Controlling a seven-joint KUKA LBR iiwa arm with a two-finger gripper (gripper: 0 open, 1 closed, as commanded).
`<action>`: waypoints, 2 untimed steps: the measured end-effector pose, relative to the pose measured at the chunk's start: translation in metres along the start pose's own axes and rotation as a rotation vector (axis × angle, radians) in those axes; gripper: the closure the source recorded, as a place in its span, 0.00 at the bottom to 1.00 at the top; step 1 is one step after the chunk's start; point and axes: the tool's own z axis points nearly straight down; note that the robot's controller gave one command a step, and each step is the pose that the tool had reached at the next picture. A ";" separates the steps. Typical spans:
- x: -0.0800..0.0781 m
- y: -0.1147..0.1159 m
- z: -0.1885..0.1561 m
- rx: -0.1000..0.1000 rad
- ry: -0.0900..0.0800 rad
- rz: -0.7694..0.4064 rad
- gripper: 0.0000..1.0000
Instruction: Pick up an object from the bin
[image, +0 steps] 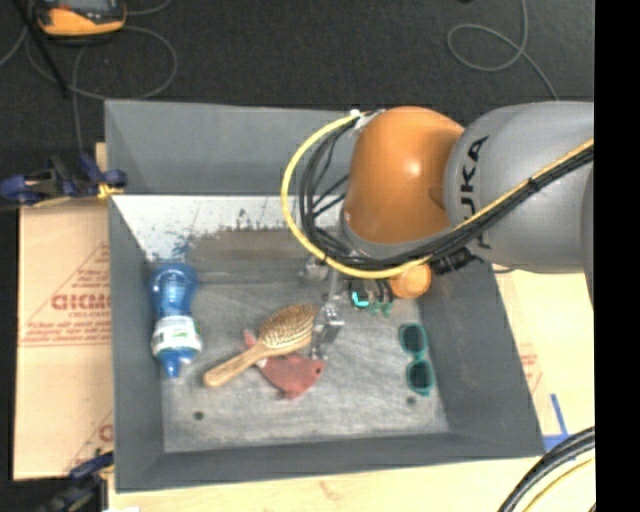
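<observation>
Grey metal bin, flat scuffed floor. Wooden hairbrush lies just left of the jaws, head nearest them, handle running away down-left. Dark red flat piece sits just below the jaws, partly under the brush head. Green sunglasses lie right of the jaws, apart. Orange ball is up-right, partly hidden. Blue plastic bottle lies on its side far left, near the wall.

**One overhead cam, tilted a bit**

Just one camera here, up above the grey bin and looking down into it, leaning a little to one side instead of dead vertical. It's near enough that the bin takes up most of the frame, all four walls in. The arm pokes in from the right.
</observation>
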 end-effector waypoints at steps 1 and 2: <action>-0.001 0.000 -0.004 0.000 -0.007 0.001 0.00; 0.012 0.013 0.038 0.000 -0.015 -0.013 0.00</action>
